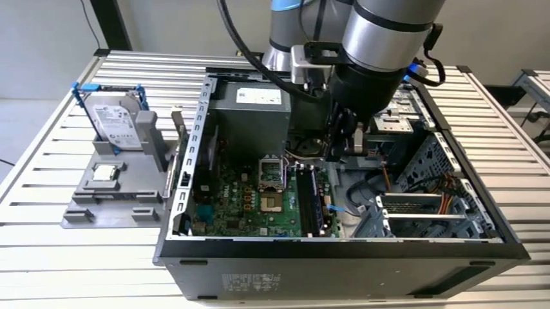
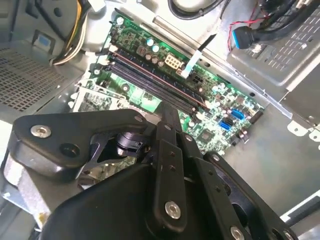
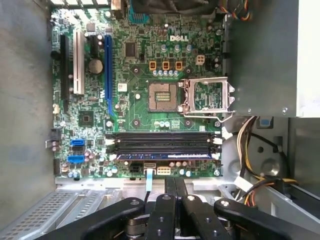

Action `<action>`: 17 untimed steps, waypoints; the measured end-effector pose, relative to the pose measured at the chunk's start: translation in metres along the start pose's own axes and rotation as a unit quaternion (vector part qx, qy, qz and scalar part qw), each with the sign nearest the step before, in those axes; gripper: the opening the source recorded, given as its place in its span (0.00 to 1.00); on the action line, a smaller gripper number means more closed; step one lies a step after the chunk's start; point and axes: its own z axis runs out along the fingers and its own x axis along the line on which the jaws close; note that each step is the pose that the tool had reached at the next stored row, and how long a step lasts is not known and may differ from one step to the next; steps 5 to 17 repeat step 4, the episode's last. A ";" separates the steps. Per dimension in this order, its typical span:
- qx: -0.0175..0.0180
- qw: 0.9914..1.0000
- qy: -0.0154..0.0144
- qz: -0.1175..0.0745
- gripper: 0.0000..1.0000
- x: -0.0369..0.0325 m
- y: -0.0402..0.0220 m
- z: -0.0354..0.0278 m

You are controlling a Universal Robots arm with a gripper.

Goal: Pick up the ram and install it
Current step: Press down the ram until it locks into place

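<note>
Starting at the fingers point(image 3: 175, 182), we see them pressed together in the first wrist view, with no board showing between them; we judge them closed and holding nothing. In the exterior view the fingers point(image 1: 344, 151) hang inside the open computer case point(image 1: 344, 251), above the memory side of the motherboard point(image 3: 135, 65).

Just ahead of the fingertips lies the slot nearest to them, and along it runs a thin bluish strip that we take to be the ram point(image 3: 165, 156), standing edge-up in its slot. The exterior view shows the same dark stick point(image 1: 315, 199) upright on the board, just below the fingers. Whether the latches at its ends have snapped home we cannot tell.

One step further from the fingers, the other memory slots point(image 3: 165, 140) look dark and empty. Beyond them sits the processor socket point(image 3: 164, 96), open and bare.

Well away from the fingers, outside the case, a grey holder point(image 1: 94, 206) on the table point(image 1: 51, 257) carries the hard drive point(image 1: 113, 122) and the processor chip point(image 1: 105, 172).

By our reading, the pick-up is done and the ram is placed; only its full seating remains unconfirmed.
</note>
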 end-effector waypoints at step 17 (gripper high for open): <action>0.000 1.000 0.000 0.000 0.00 0.0000 0.0000 -0.0001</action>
